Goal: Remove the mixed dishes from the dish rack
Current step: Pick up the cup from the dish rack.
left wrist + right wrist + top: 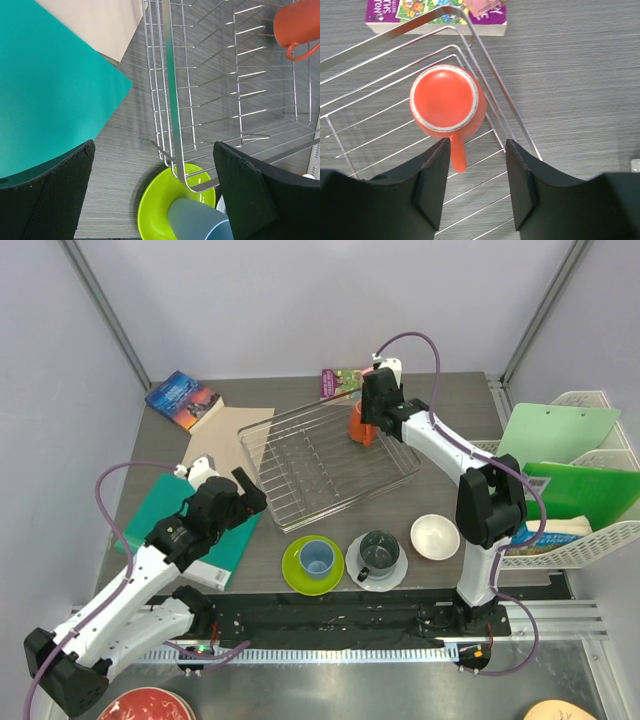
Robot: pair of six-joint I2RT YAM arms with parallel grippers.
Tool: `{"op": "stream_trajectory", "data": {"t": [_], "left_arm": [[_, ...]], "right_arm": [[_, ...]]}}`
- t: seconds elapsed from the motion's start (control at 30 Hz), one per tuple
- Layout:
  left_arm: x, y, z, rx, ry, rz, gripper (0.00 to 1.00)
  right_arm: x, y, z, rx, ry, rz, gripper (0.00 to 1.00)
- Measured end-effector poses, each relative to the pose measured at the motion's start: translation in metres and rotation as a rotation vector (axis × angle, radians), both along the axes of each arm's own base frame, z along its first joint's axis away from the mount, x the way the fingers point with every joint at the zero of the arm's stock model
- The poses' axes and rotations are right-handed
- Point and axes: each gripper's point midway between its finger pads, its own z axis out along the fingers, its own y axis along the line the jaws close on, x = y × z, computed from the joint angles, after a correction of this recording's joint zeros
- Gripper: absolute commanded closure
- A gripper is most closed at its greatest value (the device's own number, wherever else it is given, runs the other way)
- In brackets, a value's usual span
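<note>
Noted an orange mug [358,423], pale ring on its base, inside the silver wire dish rack [300,455] at upper centre. Lower centre, saw a lime-green plate [291,576] under a light blue cup [317,559], a dark grey mug [378,552] and a white bowl [434,536]. Found a teal book [232,548] at left on the grey wood-grain table [450,440].

The grey wood-grain table [450,440] bears the wire dish rack [330,465] at its middle. A lime-green plate [290,578], pale plate [395,580] and white bowl [435,536] line its near edge. A teal book [160,502] lies left, a blue book [181,397] and purple book [340,381] behind.
</note>
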Motion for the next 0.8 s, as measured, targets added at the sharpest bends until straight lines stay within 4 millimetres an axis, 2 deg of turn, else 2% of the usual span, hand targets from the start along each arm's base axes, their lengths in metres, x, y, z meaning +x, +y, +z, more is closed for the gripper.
{"op": "stream_trajectory", "data": {"t": [0.27,0.47,0.6,0.8], "left_arm": [[0.003,-0.004,-0.017,0.046,0.055,-0.016,0.00],[0.006,-0.007,-0.021,0.044,0.061,-0.022,0.00],[0.007,-0.010,-0.023,0.041,0.065,-0.028,0.00],[0.007,-0.011,-0.027,0.045,0.081,-0.033,0.00]], "right_arm": [[-0.002,0.014,-0.014,0.052,0.040,0.048,0.44],[-0.011,0.019,-0.034,0.073,0.086,0.075,0.43],[-0.010,0.020,-0.046,0.069,0.101,0.075,0.43],[-0.008,0.021,-0.075,0.052,0.137,0.072,0.45]]}}
